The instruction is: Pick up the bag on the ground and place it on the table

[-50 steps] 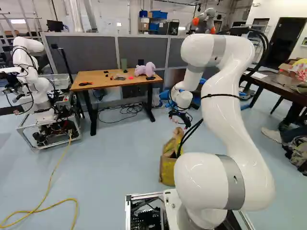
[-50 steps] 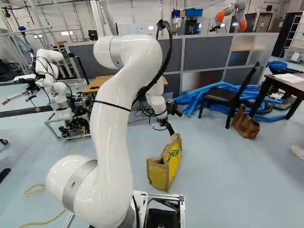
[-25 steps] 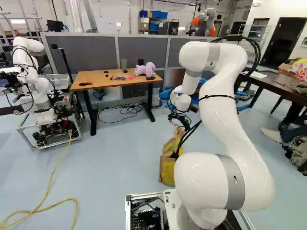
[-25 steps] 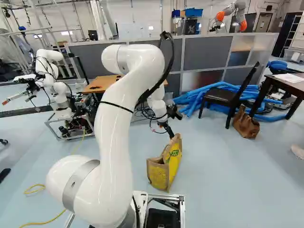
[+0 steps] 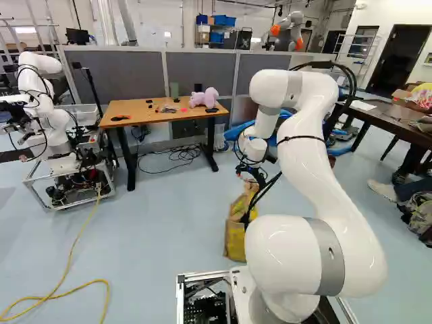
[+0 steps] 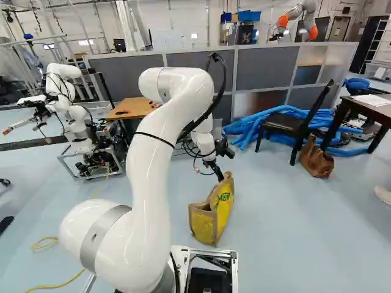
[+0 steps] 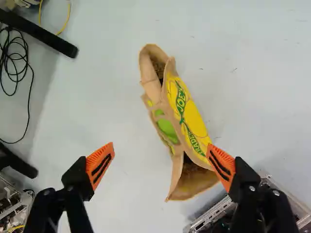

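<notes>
In the left base view, the arm (image 5: 307,162) partly hides the bag (image 5: 235,237).

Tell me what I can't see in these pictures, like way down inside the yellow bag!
- The bottom inside the bag: its own sides hide it in the wrist view.
- The bag's right side, left base view: the arm and cables cover it.
- What the little dark things on the wooden table are, left base view: too small.
- The dark table's far end: cut off by the left base view's right edge.
</notes>
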Controlling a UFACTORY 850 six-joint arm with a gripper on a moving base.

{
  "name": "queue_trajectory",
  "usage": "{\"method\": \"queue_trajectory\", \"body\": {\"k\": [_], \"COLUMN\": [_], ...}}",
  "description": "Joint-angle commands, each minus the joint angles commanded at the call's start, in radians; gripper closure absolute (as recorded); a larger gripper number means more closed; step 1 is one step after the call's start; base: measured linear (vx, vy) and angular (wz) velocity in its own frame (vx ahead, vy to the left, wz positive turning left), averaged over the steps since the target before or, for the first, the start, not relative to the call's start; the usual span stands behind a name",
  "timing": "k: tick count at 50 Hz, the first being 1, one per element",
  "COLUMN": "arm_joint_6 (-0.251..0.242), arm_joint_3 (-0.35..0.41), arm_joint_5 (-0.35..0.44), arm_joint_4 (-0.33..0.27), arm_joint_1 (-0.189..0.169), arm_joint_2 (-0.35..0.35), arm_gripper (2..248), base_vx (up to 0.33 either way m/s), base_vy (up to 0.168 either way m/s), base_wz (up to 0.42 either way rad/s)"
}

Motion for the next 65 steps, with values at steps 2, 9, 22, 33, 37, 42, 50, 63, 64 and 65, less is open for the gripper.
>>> {"method": "queue_trajectory", "body": {"k": [2, 9, 22, 33, 37, 42, 50, 63, 64, 65], "arm_joint_6": [0.0, 0.0, 0.0, 0.0, 0.0, 0.0, 0.0, 0.0, 0.0, 0.0], "arm_joint_3": [-0.005, -0.022, -0.055, -0.084, -0.095, -0.109, -0.131, -0.168, -0.171, -0.174], "arm_joint_5": [0.0, 0.0, 0.0, 0.0, 0.0, 0.0, 0.0, 0.0, 0.0, 0.0], "arm_joint_4": [0.0, 0.0, 0.0, 0.0, 0.0, 0.0, 0.0, 0.0, 0.0, 0.0], "arm_joint_1": [0.0, 0.0, 0.0, 0.0, 0.0, 0.0, 0.0, 0.0, 0.0, 0.0], "arm_joint_2": [-0.007, -0.033, -0.079, -0.119, -0.134, -0.152, -0.181, -0.228, -0.232, -0.236], "arm_gripper": [3, 3, 3, 3, 3, 3, 3, 3, 3, 3], "base_vx": [0.0, 0.0, 0.0, 0.0, 0.0, 0.0, 0.0, 0.0, 0.0, 0.0], "base_vy": [0.0, 0.0, 0.0, 0.0, 0.0, 0.0, 0.0, 0.0, 0.0, 0.0], "base_wz": [0.0, 0.0, 0.0, 0.0, 0.0, 0.0, 0.0, 0.0, 0.0, 0.0]}}
